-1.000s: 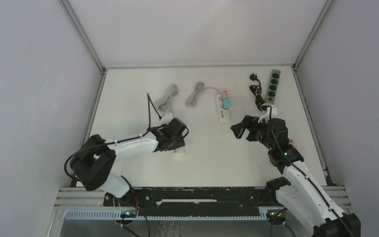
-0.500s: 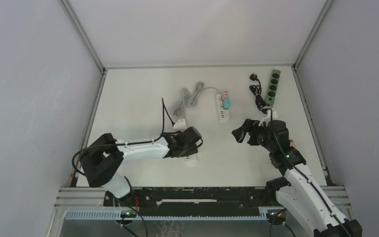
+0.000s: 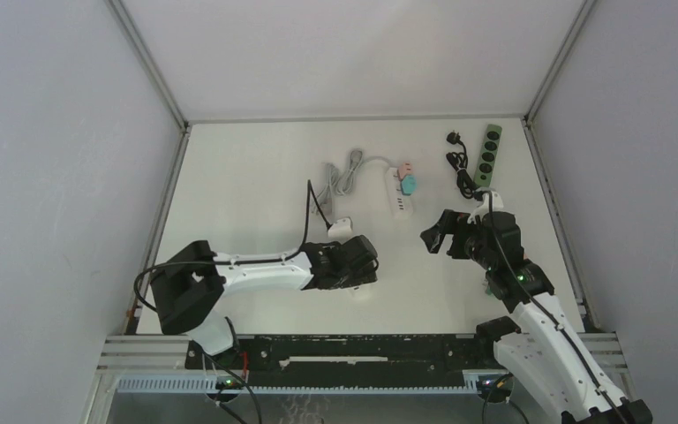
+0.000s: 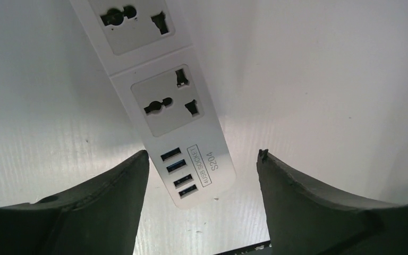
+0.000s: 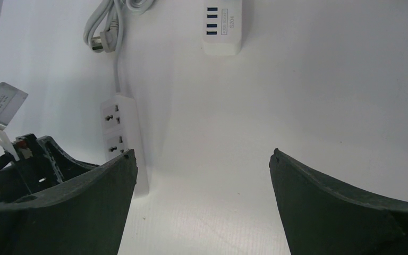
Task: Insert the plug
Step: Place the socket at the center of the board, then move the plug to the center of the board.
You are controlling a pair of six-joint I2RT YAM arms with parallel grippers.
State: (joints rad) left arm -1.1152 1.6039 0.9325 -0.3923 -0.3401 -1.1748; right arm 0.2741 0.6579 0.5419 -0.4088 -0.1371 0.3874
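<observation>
Evidently we hover our left gripper, jaws apart, astride the power strip to position it; our right gripper hangs wide, empty.

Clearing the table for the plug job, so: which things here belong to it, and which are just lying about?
Belongs to the job, probably: white power strip between the fingers of the open left gripper; its grey cable; grey plug.
Lying about: second white strip holding a pink plug and a teal plug; green power strip; black cable.
</observation>
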